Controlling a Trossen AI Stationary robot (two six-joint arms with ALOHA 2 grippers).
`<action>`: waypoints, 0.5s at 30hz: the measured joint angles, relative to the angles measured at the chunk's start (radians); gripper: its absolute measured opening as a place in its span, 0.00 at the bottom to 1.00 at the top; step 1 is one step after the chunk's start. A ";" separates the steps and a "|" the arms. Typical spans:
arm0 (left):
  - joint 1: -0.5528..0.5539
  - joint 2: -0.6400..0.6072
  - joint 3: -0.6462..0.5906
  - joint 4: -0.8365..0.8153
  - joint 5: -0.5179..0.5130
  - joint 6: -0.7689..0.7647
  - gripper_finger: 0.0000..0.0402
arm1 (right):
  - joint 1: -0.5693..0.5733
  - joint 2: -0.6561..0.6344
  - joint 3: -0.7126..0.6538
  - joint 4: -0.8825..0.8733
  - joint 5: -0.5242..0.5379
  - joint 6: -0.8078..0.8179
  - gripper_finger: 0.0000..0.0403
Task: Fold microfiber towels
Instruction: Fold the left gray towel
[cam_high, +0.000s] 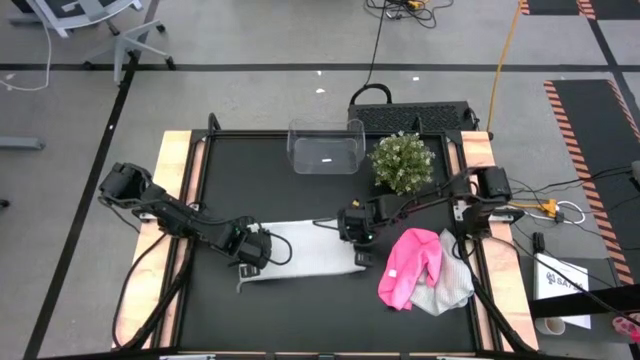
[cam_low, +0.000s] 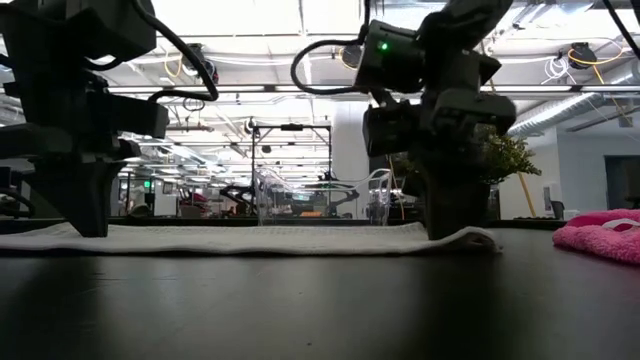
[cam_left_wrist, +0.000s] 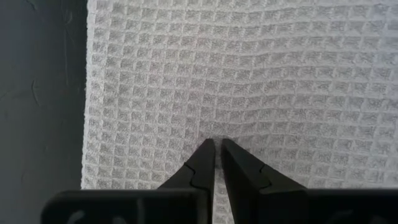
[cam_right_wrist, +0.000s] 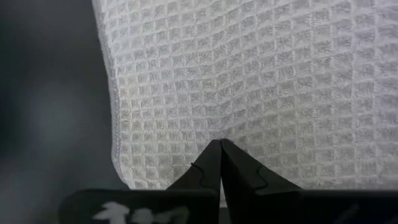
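Observation:
A white waffle-weave towel (cam_high: 305, 250) lies flat on the black table; it also shows in the low view (cam_low: 260, 238). My left gripper (cam_high: 252, 250) stands on its left end with its fingers closed. My right gripper (cam_high: 356, 232) stands on its right end, toward the near edge, also closed. A bright pink towel (cam_high: 410, 265) lies crumpled at the right, partly over a pale grey towel (cam_high: 448, 285). My left gripper (cam_left_wrist: 215, 144) comes from above, pointing down, and its closed fingertips meet the white towel a little in from its left edge (cam_left_wrist: 87, 124). The cloth puckers slightly at the tips (cam_left_wrist: 214, 134). The towel stays flat on the table. My right gripper (cam_right_wrist: 219, 143) comes from above, pointing down, and its closed fingertips meet the white towel close to a corner (cam_right_wrist: 127, 180) at its right end. The cloth beside the tips (cam_right_wrist: 217, 130) wrinkles a little. The towel lies flat on the table.
A clear plastic bin (cam_high: 325, 147) stands at the far middle of the table, and a small green plant (cam_high: 402, 160) stands to its right. Wooden rails (cam_high: 175, 170) run along the table's left and right sides. Bare black table lies in front of the white towel.

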 joint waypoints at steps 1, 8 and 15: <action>0.000 0.000 0.000 0.003 0.000 -0.002 0.09 | -0.010 0.000 0.000 0.000 0.001 -0.007 0.00; 0.000 0.001 0.005 0.019 0.005 -0.052 0.09 | -0.079 0.000 0.000 -0.020 0.020 -0.064 0.00; 0.021 -0.036 0.120 -0.113 -0.025 -0.061 0.09 | -0.110 -0.019 -0.002 -0.029 0.032 -0.052 0.00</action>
